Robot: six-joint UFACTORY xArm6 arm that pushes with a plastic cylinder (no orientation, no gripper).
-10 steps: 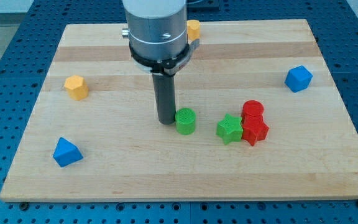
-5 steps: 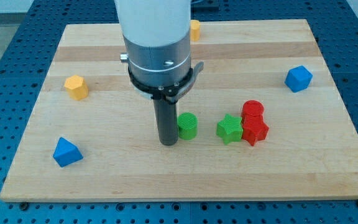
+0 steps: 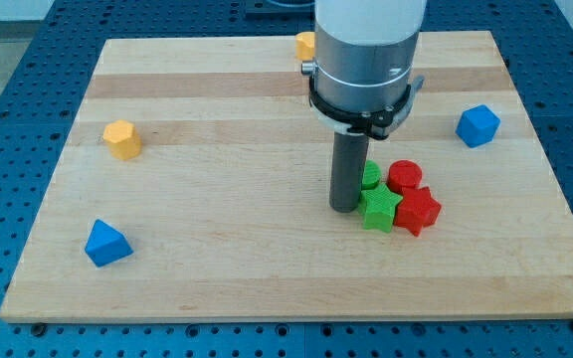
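Observation:
My tip (image 3: 343, 208) rests on the wooden board (image 3: 267, 259), right of centre. It touches the left side of the green cylinder (image 3: 370, 177), which is mostly hidden behind the rod. Just below and right of the tip lies the green star (image 3: 379, 210). The red cylinder (image 3: 404, 177) and the red star (image 3: 418, 211) sit packed against the green pair on the right, so the four blocks form one tight cluster.
A blue block (image 3: 477, 125) sits near the board's right edge. A blue triangular block (image 3: 105, 244) lies at lower left, a yellow block (image 3: 121, 139) at left. Another yellow block (image 3: 305, 44) peeks out beside the arm at the top.
My tip swept to the right from the board's centre. It pushed the green cylinder right, into the green star and the red blocks, which shifted slightly right.

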